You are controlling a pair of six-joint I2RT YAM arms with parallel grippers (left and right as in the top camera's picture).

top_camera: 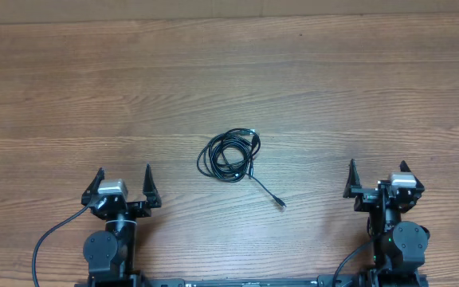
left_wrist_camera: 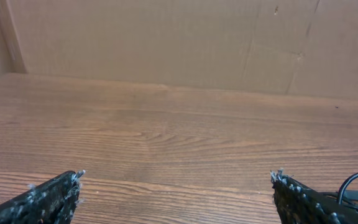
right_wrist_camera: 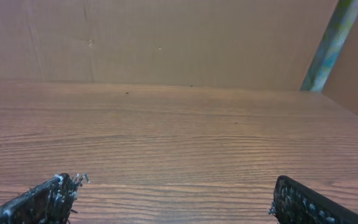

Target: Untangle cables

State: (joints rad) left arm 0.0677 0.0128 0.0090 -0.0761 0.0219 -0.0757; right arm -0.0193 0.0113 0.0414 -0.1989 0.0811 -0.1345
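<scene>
The coiled cables (top_camera: 229, 156) look light and limp; best taken by the tail (top_camera: 268, 191) trailing toward five o'clock. Left hand (top_camera: 124, 174) and right hand (top_camera: 378, 171) gape wide, empty.

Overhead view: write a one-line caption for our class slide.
Coiled black cables lie on the wooden table between the open left pincer and open right pincer, untouched.

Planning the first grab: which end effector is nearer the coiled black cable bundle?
Left. The left end effector sits lower-left of the coiled black cable bundle; the right end effector is farther away, lower-right.
</scene>
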